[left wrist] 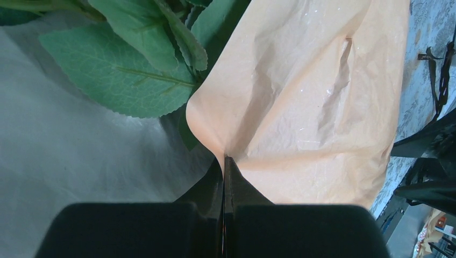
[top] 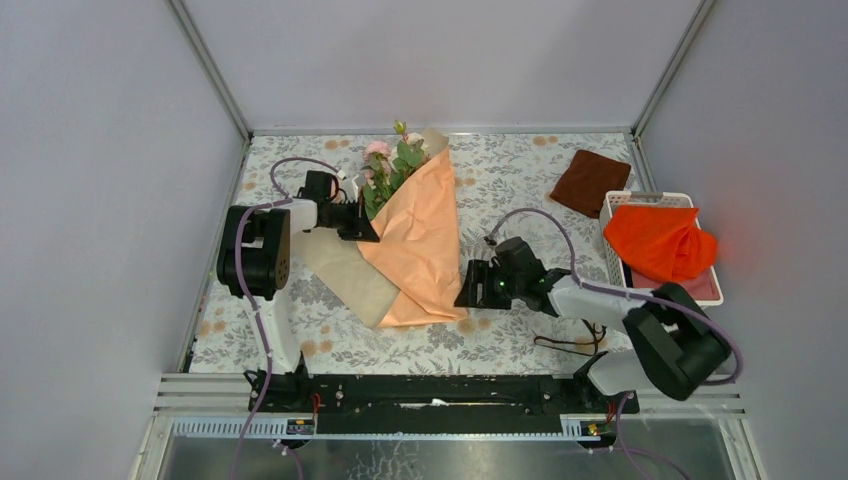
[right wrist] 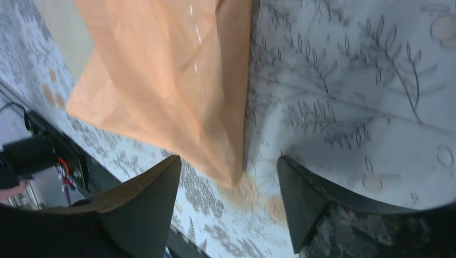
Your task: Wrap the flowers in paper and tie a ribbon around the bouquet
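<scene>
My left gripper (left wrist: 224, 161) pinches the paper (left wrist: 301, 107) edge (light, crease-prone, I'd judge); my right gripper (right wrist: 228, 164) gapes wide at its corner.

The paper (top: 425, 235) is peach-orange on its face and dull tan on its reverse. The flowers (top: 385, 160) are pale pink and cream, with green veined leaves. The counter (top: 500, 180) has a pale grey print of darker grey leaf sprigs and tan-orange blossoms. At its far right corner the brown cloth (top: 590, 181) is dark chocolate. The basket (top: 612, 205) is white and the orange cloth (top: 660, 243) is vivid. The ribbon (left wrist: 444, 75) is dark brown. The left pincer (left wrist: 223, 177) and the right pincer (right wrist: 228, 177) are black, and the cables (top: 545, 220) are purple.
</scene>
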Controlling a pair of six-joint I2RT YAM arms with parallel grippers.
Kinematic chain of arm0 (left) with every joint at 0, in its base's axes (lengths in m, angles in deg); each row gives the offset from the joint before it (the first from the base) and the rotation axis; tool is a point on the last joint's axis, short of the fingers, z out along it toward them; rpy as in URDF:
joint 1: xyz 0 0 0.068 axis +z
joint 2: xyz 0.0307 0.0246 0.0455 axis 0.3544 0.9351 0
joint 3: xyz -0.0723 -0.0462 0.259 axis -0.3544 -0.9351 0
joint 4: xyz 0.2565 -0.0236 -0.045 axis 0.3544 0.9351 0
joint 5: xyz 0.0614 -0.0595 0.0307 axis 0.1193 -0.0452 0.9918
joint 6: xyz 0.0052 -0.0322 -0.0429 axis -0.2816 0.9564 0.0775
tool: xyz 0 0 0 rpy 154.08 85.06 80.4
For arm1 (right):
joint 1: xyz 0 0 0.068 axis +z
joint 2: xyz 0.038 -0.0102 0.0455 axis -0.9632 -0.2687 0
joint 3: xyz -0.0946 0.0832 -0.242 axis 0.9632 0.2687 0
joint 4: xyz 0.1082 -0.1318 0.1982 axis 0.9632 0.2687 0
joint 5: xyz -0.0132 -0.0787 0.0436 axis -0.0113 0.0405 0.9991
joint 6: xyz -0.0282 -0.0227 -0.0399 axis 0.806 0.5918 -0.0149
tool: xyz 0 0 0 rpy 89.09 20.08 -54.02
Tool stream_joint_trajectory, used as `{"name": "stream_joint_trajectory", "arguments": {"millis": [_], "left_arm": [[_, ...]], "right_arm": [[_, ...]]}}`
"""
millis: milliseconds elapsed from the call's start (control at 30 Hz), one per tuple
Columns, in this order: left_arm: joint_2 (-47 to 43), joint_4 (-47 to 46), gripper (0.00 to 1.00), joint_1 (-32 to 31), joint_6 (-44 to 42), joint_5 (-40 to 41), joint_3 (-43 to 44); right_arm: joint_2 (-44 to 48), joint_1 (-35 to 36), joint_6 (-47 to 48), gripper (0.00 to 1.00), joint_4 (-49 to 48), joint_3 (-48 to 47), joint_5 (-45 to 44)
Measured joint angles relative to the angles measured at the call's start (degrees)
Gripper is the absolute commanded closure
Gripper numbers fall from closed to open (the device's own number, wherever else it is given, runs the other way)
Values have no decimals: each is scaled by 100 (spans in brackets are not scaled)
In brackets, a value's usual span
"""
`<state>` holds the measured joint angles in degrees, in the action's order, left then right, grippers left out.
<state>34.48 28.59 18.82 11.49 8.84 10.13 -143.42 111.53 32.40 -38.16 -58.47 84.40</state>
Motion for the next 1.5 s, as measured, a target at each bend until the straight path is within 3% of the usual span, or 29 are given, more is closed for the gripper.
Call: {"name": "stream_joint_trajectory", "arguments": {"millis": [67,167,533,567,600,633,767,900,1067,1500], "left_arm": [[2,-22,100,0,0,-2,0],[2,-39,100,0,0,0,0],[101,17,100,-109,247,26,87],[101,33,100,-122,258,11,87],[101,61,100,-144,264,-4,87],[101,83,100,-168,264,-20,85],[101,63,100,-247,238,-31,83],[101,50,100,-240,227,-35,83],[101,50,100,-240,219,-35,83],[133,48,100,-240,221,-79,101]], "right_arm": [[-389,-26,-68,69,-385,-116,214],[-750,-28,-140,100,-634,-98,348],[-258,-31,-752,100,-1414,802,382],[-190,-31,-778,96,-1405,844,382],[-109,-31,-800,83,-1357,861,380],[-17,-31,-807,77,-1246,861,380],[306,-26,-494,71,140,376,114],[354,-26,68,82,1447,-772,-426],[-90,149,481,100,1099,-1860,-188],[-3154,1773,553,100,-118,-2507,1644]]}}
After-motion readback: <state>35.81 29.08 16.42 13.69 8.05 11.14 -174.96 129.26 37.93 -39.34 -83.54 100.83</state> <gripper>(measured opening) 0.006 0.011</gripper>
